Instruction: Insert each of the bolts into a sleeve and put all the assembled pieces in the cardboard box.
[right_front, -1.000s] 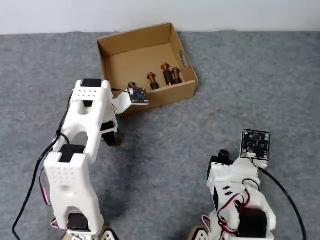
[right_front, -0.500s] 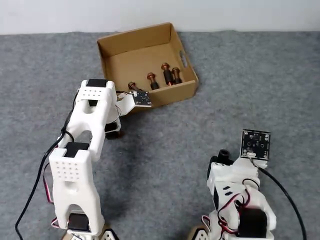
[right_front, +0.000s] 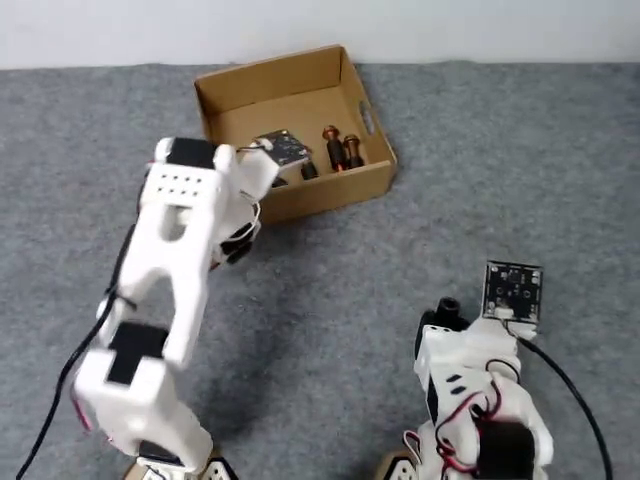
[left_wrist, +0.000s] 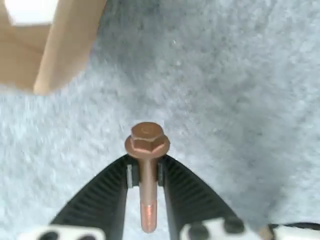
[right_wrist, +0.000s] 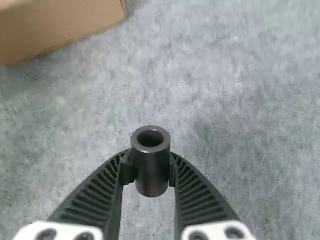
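Two robot arms over grey carpet (right_front: 520, 170), each holding one part near a cardboard box.

Nearest, the right gripper (right_wrist: 149, 165) is closed on a short black cylindrical sleeve (right_wrist: 150, 160). Its long axis runs across the fingers, open bore facing up toward the wrist camera. Farther off, the left gripper (left_wrist: 146, 162) clamps a copper hex-head bolt (left_wrist: 146, 147) by the shank, head pointing outward, above the carpet just beside the open brown cardboard box (right_front: 340, 190). In the high view the white left arm hides this gripper, and its small camera board (right_front: 283, 148) covers some of the assembled bolt-and-sleeve pieces (right_front: 340, 148) in the box.
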